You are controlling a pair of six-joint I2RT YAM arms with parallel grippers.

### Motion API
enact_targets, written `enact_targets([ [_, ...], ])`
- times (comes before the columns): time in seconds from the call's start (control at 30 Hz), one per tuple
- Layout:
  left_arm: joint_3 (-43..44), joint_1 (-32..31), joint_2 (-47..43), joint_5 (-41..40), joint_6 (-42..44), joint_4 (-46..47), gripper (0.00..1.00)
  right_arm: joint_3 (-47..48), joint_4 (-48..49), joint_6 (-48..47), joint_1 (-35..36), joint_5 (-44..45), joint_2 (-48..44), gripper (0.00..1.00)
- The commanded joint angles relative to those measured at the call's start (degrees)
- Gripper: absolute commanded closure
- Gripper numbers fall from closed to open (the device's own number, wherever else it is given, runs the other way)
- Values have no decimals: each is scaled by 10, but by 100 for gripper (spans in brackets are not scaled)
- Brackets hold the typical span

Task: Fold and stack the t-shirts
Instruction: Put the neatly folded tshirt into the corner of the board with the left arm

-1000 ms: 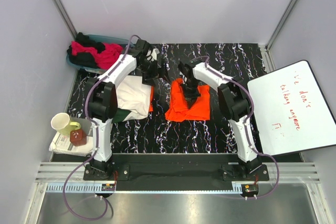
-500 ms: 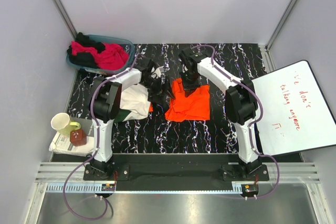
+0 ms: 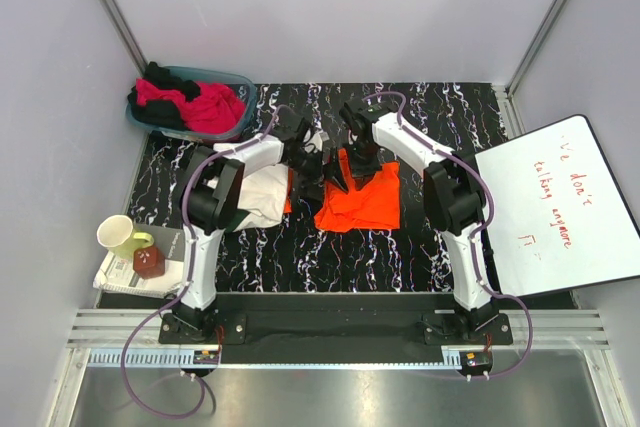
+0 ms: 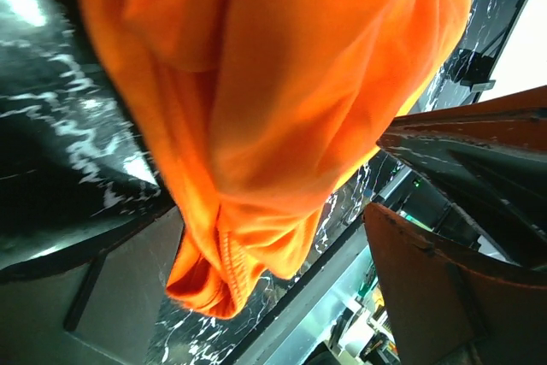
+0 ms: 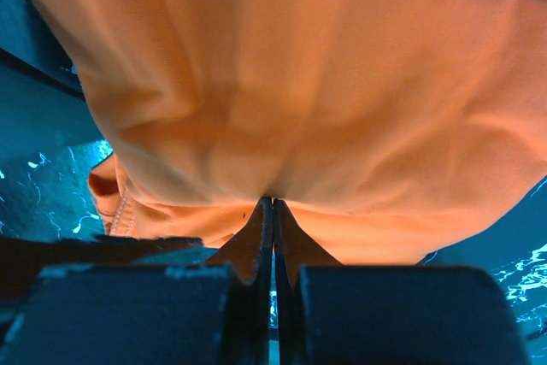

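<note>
The orange t-shirt [image 3: 365, 202] lies bunched on the black marbled table, right of centre. My right gripper [image 3: 358, 159] is shut on its far edge, and in the right wrist view the closed tips [image 5: 273, 204] pinch a gather of orange cloth [image 5: 325, 83]. My left gripper [image 3: 322, 171] stands wide open at the shirt's left edge. In the left wrist view a hanging fold of the shirt [image 4: 214, 271] sits between the spread fingers [image 4: 444, 297], with the gripper [image 4: 273, 211] not closed on it. A white t-shirt [image 3: 258, 192] lies folded under the left arm. Magenta [image 3: 210, 107] and black [image 3: 155, 77] t-shirts fill the basket.
A teal basket [image 3: 243, 80] stands at the back left corner. A pale mug [image 3: 117, 235] and a red jar [image 3: 148, 263] sit on papers at the near left. A white board [image 3: 560, 207] with red writing lies at the right edge.
My left gripper moved a short way down and across to the orange shirt's left edge. My right gripper drew the shirt's far edge back and up, and the cloth bunched.
</note>
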Motion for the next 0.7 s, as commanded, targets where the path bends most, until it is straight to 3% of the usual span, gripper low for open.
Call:
enact_targets([
  [0.0,9,-22,36,-35,1,14,8,-4,10,11,-2,11,5,100],
  [0.1,17,-34,54,-42,-3,15,28,-4,11,16,-2,9,7,100],
  [0.13,18,-39,59,-42,-4,14,42,-4,11,18,-2,9,7,100],
  [0.2,25,-41,74,-45,-4,10,58,-3,13,21,-3,8,4,100],
  [0.23,26,-41,77,-47,-5,10,74,-1,12,23,-4,8,2,100],
  [0.33,37,-41,90,-69,4,-13,100,2,14,30,-13,12,-16,100],
  [0.57,110,-27,50,-118,52,-120,100,10,14,24,-45,19,-49,98],
  [0.6,124,-21,46,-134,60,-136,100,10,14,17,-47,28,-53,93],
  [0.63,140,-19,43,-139,67,-157,100,8,14,15,-49,32,-58,78],
  [0.67,180,-16,43,-145,76,-207,100,7,14,8,-49,33,-61,69],
])
